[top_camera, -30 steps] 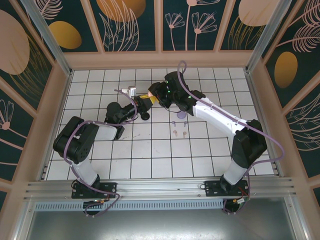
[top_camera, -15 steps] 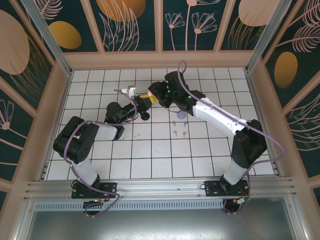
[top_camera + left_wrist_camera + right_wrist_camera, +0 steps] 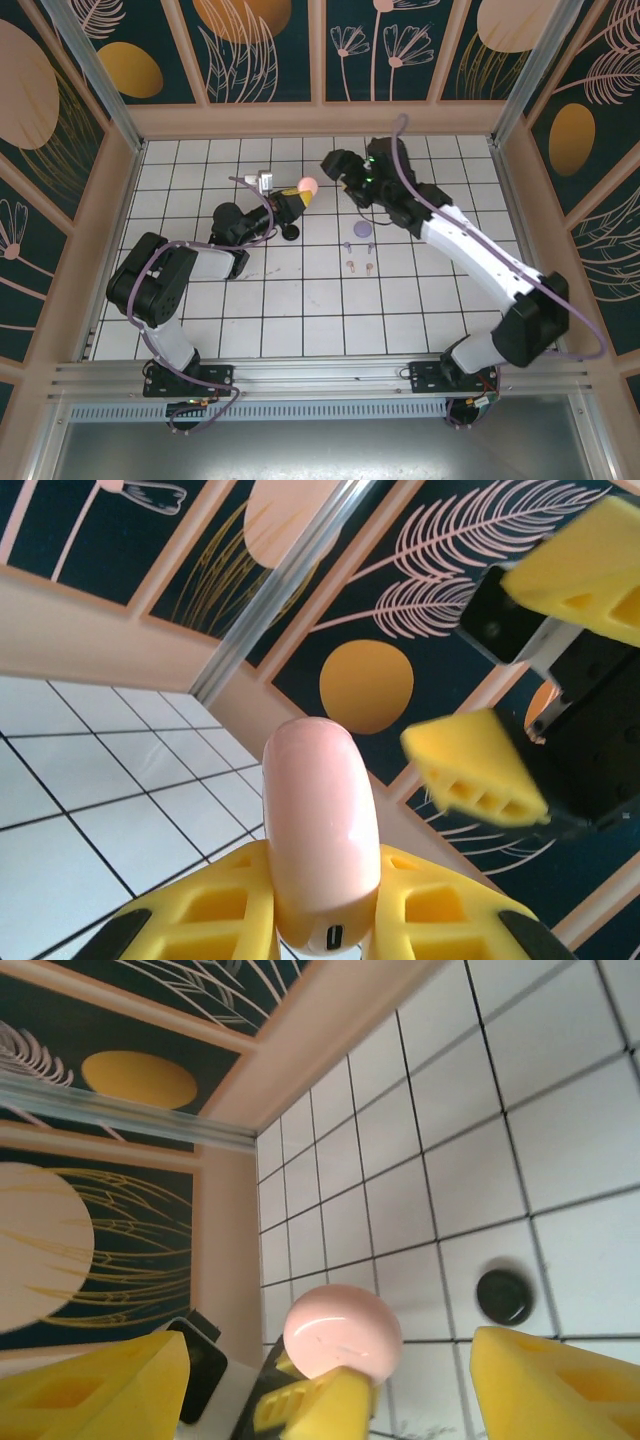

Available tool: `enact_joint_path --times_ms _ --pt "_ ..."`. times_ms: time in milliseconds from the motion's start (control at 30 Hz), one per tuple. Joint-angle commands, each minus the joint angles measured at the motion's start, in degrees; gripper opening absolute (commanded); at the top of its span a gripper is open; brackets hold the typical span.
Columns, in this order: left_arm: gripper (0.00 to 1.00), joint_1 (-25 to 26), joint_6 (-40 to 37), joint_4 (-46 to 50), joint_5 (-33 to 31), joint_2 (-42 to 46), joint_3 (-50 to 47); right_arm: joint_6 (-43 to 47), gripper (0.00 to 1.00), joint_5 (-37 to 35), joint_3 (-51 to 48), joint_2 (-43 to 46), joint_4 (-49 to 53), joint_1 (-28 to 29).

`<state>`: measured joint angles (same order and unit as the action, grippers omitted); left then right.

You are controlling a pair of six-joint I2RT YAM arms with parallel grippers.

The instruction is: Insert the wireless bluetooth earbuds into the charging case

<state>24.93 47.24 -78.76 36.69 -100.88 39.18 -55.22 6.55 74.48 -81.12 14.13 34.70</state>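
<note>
Earbuds (image 3: 352,265): tiny stemmed pieces lying loose on the white gridded table (image 3: 300,310), near its middle. A pinkish-tan pair sits side by side, slightly apart, and just beyond it are two lavender pieces (image 3: 348,244), with a flat lavender disc farther back. All lie well apart from the case and from both claws. Charging case (image 3: 320,820): pink, glossy, rounded capsule, nearly level with its domed end pointing away from the left claw and a small dark slot at its other end, held off the table to the left of the earbuds and farther back. Left claw (image 3: 297,202): clenched on the slotted end of the charging case, one yellow finger (image 3: 215,905) on each side. Right claw (image 3: 338,166): released, yellow fingers spread wide, holding nothing, hanging just to the right of the case and apart from it. Small black round piece (image 3: 504,1296): resting on a tile just beside the left claw. Surround: dark panels (image 3: 260,40) printed with pale leaf and flower outlines and orange discs.
</note>
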Motion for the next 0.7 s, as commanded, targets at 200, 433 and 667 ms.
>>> enact_joint_path --times_ms 200,433,667 --pt "0.0 0.1 -1.5 8.8 9.0 2.4 2.4 36.6 0.74 17.1 -11.6 6.2 -7.6 -6.2" --pt "0.0 0.1 -3.3 14.8 13.0 5.7 3.2 41.2 0.72 25.3 -14.0 4.4 -10.1 -6.2" --pt "0.0 0.2 -4.8 18.0 13.7 7.1 3.8 40.8 0.7 26.2 -12.8 1.5 -11.4 -5.6"
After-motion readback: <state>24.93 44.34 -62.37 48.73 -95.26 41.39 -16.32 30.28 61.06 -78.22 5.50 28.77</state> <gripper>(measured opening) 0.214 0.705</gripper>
